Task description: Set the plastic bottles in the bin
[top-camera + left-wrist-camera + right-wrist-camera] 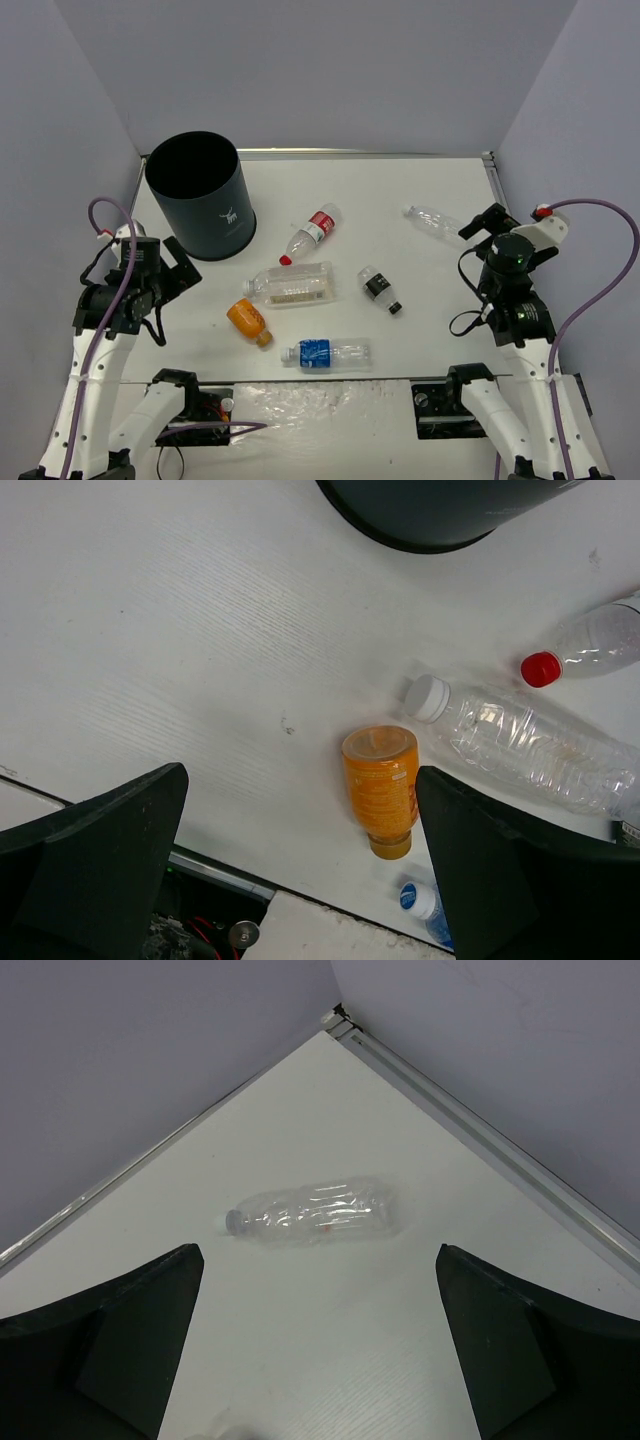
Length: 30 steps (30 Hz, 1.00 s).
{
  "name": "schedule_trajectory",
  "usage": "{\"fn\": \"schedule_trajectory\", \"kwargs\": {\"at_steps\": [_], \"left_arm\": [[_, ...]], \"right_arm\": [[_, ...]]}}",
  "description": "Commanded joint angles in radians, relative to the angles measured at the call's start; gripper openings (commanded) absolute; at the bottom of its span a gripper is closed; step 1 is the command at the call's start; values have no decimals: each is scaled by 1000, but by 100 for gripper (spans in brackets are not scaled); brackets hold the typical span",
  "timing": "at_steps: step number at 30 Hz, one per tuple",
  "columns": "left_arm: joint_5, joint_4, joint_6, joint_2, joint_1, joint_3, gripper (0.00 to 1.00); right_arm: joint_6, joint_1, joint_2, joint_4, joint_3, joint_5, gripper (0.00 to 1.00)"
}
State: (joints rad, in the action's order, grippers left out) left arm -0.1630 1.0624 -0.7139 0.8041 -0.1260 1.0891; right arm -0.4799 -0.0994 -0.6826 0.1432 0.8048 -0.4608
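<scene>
The dark bin (200, 195) stands at the back left. All bottles lie on the table: red-labelled (312, 233), plain clear (432, 222), wide ribbed (292, 285), black-labelled (380, 289), squat orange (248, 320), blue-labelled (325, 353). My left gripper (178, 268) is open and empty, left of the orange bottle (382, 788), beside the ribbed one (530, 742). My right gripper (484, 224) is open and empty, just right of the plain clear bottle (315, 1212).
A metal rail (480, 1110) edges the table at the back right corner, under grey walls. The bin's base (440, 510) shows at the top of the left wrist view. The table's front edge (230, 875) lies below the left gripper.
</scene>
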Motion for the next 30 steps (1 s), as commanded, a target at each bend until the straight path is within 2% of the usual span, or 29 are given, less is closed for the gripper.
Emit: {"fn": "schedule_trajectory", "kwargs": {"at_steps": [1,8,11,14,17,22,25,30], "left_arm": [[59,3,6,26,-4,50,97],[102,-71,-74,24,-54,-115,97],[44,-122,-164,58,-193,-176,97],[-79,-106,-259,111,-374,-175,97],[-141,-82,-324,148,-459,-178,97],[-153,-88,-438,194,-489,-259,97],[-134,-176,-463,202,-497,-316,97],[-109,-385,-600,202,-569,-423,97]], "right_arm": [[-23,0,1,-48,-4,-47,100],[-29,-1,-25,-47,-2,-30,100],[-22,0,-37,-48,-1,-18,100],[-20,-2,-37,-47,-2,-21,100],[-17,0,-35,-47,-4,-27,100],[-8,0,-45,-48,-6,-35,100],[-9,-2,-52,-50,-6,-29,100],[7,-1,-89,-53,0,-4,100]]}}
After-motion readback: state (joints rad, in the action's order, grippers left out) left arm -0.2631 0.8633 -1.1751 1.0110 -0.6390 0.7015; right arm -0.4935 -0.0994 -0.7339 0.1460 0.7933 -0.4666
